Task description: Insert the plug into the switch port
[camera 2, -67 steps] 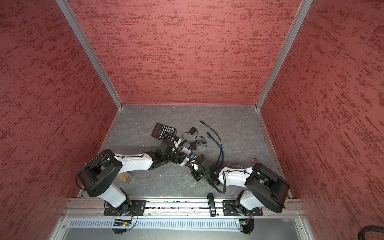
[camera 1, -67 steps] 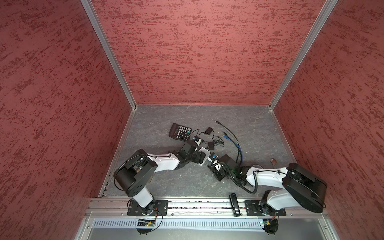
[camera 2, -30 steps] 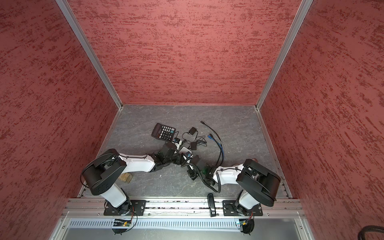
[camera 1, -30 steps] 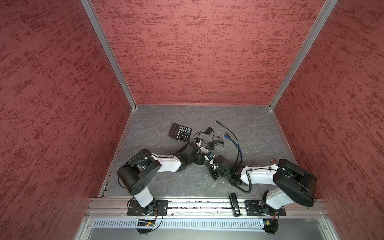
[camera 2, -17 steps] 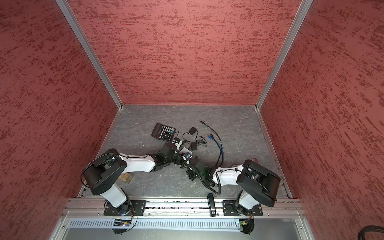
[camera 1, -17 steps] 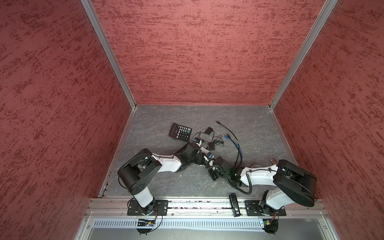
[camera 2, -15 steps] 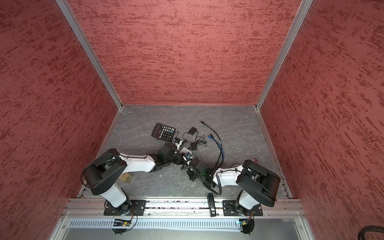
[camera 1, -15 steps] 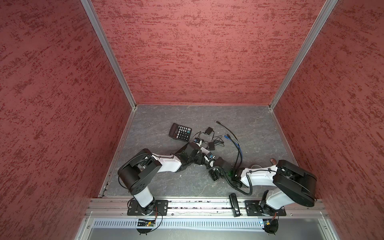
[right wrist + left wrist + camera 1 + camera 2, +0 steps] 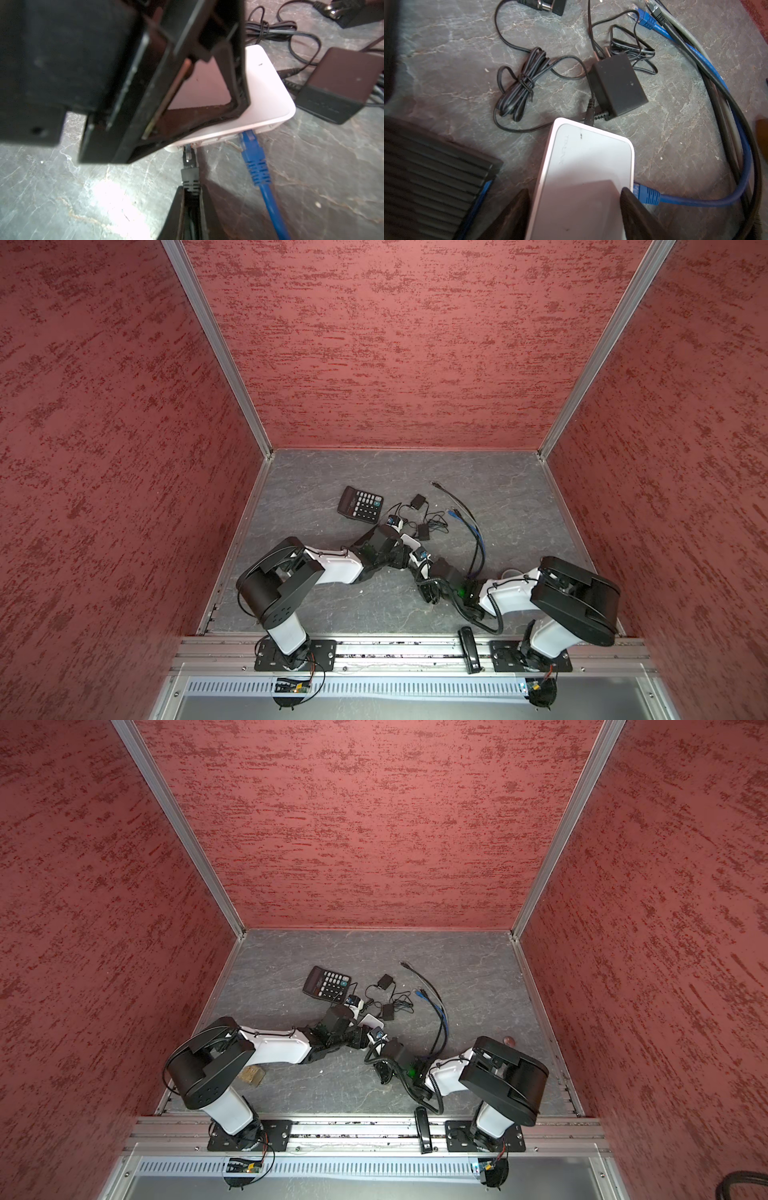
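Note:
The white switch point(image 9: 583, 158) lies on the grey floor, seen in both top views point(image 9: 408, 539) point(image 9: 371, 1020). My left gripper point(image 9: 575, 199) is closing on it, one finger on each long side. My right gripper point(image 9: 191, 191) is shut on the black plug point(image 9: 190, 178), holding it by its boot. The plug's clear tip point(image 9: 188, 150) sits at the mouth of a port on the switch's side edge point(image 9: 209, 141). How deep it is cannot be told. The left gripper's body point(image 9: 124, 72) hangs over that end of the switch.
A blue plug point(image 9: 254, 162) sits in another port of the switch. A black power adapter point(image 9: 616, 83) with bundled cord lies just beyond the switch. Loose blue and black cables point(image 9: 467, 526) curve to the right. A calculator point(image 9: 359, 506) lies behind. A black bar point(image 9: 469, 649) rests on the front rail.
My right gripper has carried the black plug up to the switch's edge. The left arm has barely moved.

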Action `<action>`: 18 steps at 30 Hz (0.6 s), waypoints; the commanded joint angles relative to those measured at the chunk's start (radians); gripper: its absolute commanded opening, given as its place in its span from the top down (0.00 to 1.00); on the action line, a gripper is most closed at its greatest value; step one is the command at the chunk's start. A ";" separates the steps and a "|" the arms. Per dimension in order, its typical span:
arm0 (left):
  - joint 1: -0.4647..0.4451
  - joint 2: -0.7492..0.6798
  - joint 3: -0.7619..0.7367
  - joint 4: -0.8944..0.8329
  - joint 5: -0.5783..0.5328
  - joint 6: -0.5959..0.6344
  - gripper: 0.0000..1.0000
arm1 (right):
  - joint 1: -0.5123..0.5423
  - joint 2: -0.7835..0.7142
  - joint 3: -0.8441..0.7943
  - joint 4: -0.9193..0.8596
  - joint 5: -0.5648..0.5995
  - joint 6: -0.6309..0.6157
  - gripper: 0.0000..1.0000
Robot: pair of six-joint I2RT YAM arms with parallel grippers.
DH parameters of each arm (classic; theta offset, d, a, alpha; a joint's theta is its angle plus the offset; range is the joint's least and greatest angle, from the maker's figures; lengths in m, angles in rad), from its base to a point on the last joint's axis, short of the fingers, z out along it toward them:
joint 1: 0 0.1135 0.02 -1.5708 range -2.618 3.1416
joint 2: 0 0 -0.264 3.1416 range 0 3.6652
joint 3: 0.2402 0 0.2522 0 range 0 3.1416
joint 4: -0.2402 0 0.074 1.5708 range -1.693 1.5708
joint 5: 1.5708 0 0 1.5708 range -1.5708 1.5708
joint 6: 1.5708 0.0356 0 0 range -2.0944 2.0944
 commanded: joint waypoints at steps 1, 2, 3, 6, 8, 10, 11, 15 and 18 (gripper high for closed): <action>-0.065 0.031 -0.011 -0.027 0.119 -0.055 0.33 | 0.001 0.010 0.033 0.144 0.064 0.003 1.00; -0.069 0.033 -0.013 -0.021 0.118 -0.062 0.33 | 0.001 0.011 0.037 0.147 0.065 -0.003 1.00; -0.072 0.033 -0.013 -0.016 0.121 -0.064 0.34 | 0.001 0.012 0.042 0.145 0.066 -0.007 1.00; -0.090 0.039 -0.009 -0.009 0.128 -0.059 0.34 | 0.001 0.017 0.054 0.156 0.063 -0.030 1.00; -0.099 0.042 -0.004 -0.009 0.134 -0.051 0.35 | 0.001 0.018 0.061 0.173 0.054 -0.051 1.00; -0.104 0.045 -0.002 -0.008 0.145 -0.043 0.35 | 0.001 0.019 0.068 0.186 0.037 -0.076 1.00; -0.107 0.045 -0.001 -0.009 0.145 -0.040 0.35 | 0.001 0.021 0.076 0.187 0.029 -0.088 1.00; -0.117 0.048 0.008 -0.013 0.154 -0.029 0.35 | 0.001 0.029 0.124 0.161 0.012 -0.116 1.00; -0.124 0.054 0.009 -0.008 0.155 -0.030 0.36 | 0.001 0.037 0.136 0.192 0.037 -0.122 1.00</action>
